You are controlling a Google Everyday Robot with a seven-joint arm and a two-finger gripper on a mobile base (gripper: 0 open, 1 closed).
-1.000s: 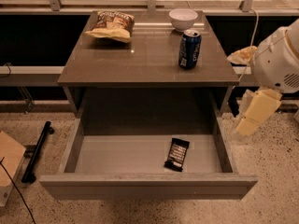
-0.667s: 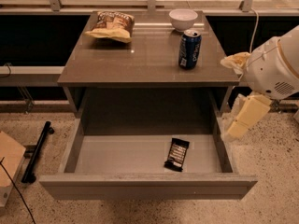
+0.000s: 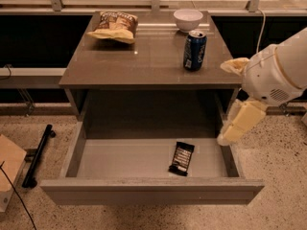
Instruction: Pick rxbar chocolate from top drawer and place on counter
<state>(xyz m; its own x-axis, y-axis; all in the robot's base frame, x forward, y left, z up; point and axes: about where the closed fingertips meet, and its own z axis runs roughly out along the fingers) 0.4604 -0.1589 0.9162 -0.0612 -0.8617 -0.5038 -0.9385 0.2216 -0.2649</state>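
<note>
The rxbar chocolate [image 3: 182, 158], a small black wrapper with pale text, lies flat on the pale floor of the open top drawer [image 3: 120, 159], right of its middle. The counter [image 3: 144, 56] is the glossy grey-brown top above the drawer. My gripper [image 3: 224, 102] hangs at the right side of the cabinet, over the drawer's right wall. Its pale yellow fingers are spread apart and hold nothing: one finger [image 3: 236, 65] is by the counter's right edge, the other [image 3: 240, 124] points down at the drawer's right rim. The gripper is to the right of the bar and above it.
On the counter are a yellow-brown chip bag [image 3: 113, 27] at the back left, a white bowl [image 3: 188, 19] at the back, and a blue soda can [image 3: 194, 50] near the right. A black bar [image 3: 37, 155] and a cardboard box [image 3: 8, 169] lie on the floor at left.
My arm and gripper have moved left, from beside the cabinet to over the drawer's right wall. The bar and the counter items have not moved.
</note>
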